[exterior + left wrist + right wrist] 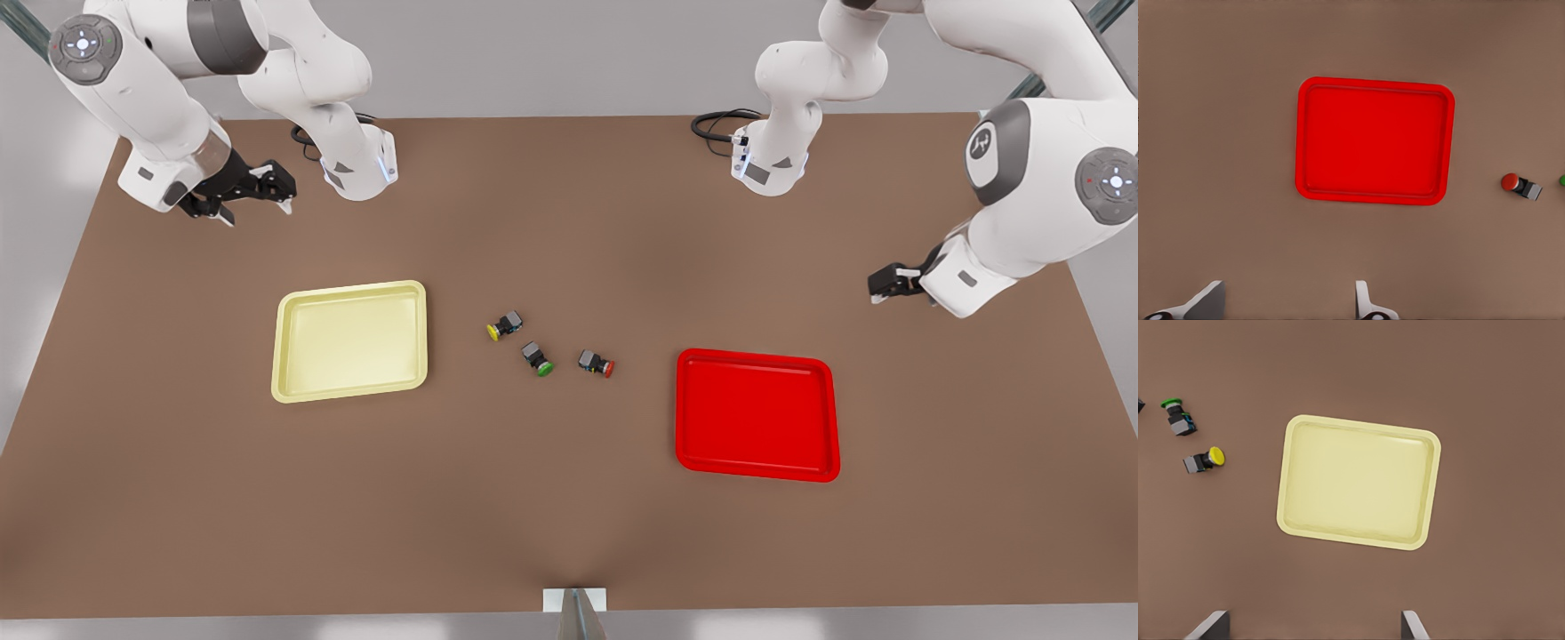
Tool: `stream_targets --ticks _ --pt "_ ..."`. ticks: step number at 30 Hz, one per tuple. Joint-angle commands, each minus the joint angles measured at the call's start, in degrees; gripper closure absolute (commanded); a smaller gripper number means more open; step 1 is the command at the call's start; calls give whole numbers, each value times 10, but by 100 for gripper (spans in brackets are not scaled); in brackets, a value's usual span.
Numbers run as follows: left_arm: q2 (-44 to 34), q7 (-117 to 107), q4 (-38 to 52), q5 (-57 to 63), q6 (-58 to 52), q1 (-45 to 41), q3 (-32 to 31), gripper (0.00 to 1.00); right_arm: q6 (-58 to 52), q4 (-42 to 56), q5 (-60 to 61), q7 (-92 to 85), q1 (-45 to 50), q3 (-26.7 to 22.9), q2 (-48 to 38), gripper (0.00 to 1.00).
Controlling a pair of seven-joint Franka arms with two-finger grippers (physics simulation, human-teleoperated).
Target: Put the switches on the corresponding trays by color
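Note:
The yellow-capped switch [504,326] [1205,460] and the red-capped switch [597,364] [1521,186] lie on their sides mid-table, between the trays. The pale yellow tray [351,342] [1358,483] sits toward the front view's left and holds nothing. The bright red tray [756,413] [1375,140], toward the right, is bare too. My right gripper [253,209] [1310,628] hovers open high above the table's far left, behind the yellow tray. My left gripper [878,287] [1286,307] hangs open at the far right, behind the red tray. Both are well away from the switches.
A green-capped switch [537,358] [1178,417] lies between the yellow and red ones, close to both. The two arm bases [356,169] [769,164] stand at the brown table's [569,516] back edge. A small metal bracket [575,604] sits at the front edge.

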Motion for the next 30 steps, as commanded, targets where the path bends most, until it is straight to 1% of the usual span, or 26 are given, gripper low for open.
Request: stream_targets --ticks 1,4,5,6,7,8,9,10,11,12,13,14,15,16,17,18,19,20,21,23,26,28,30 --pt "-1 0 0 0 0 0 0 0 -1 0 0 0 0 0 -1 0" --pt "9 -11 -1 -2 -7 -1 -1 0 3 3 7 1 0 0 3 0" --pt "14 -28 -2 -3 -8 -1 -14 0 8 6 9 12 0 6 7 0" --pt "28 -99 -1 -4 -5 -1 -44 0 9 15 30 58 0 14 17 0" --pt "45 -192 -1 -5 2 -1 -82 0 9 27 31 67 -1 30 26 0" --pt "63 -251 3 -9 13 -1 -106 0 10 45 38 110 -1 61 46 0" --pt "88 -380 6 -12 49 -2 -142 0 15 70 53 132 0 81 73 0" --pt "115 -475 6 -5 79 -2 -185 0 26 88 62 134 -1 112 97 0" --pt "144 -581 21 -4 100 -14 -202 0 36 93 62 158 0 123 116 0" --pt "176 -676 45 10 109 -22 -229 0 37 116 62 157 -1 152 141 0" --pt "201 -793 49 11 156 -34 -241 0 35 144 57 142 -1 176 169 0" --pt "238 -890 90 10 177 -45 -243 0 38 157 47 17 0 187 189 0" --pt "263 -943 102 11 188 -59 -253 0 40 160 47 -174 0 202 210 0" --pt "296 -992 122 36 205 -91 -253 0 71 167 47 -345 -1 218 238 0" --pt "322 -1015 144 52 205 -103 -266 0 101 185 46 -519 -1 219 278 0" --pt "323 -1015 142 55 203 -116 -271 0 107 208 46 -623 0 244 323 0" --pt "335 -1027 140 57 205 -134 -270 0 144 203 31 -629 1 275 341 0" --pt "345 -1035 139 71 207 -142 -271 0 150 201 30 -626 1 286 359 0" --pt "346 -1036 124 73 225 -151 -271 0 172 199 30 -619 29 284 373 0" --pt "375 -1057 126 108 259 -154 -271 0 228 174 11 -613 62 284 380 0" --pt "389 -1053 123 137 267 -154 -271 0 282 110 -2 -621 60 285 370 0" --pt "386 -1042 95 137 268 -153 -271 0 350 51 -3 -648 54 281 370 0" --pt "370 -1006 34 136 317 -148 -265 0 407 -4 -13 -653 48 280 362 0"
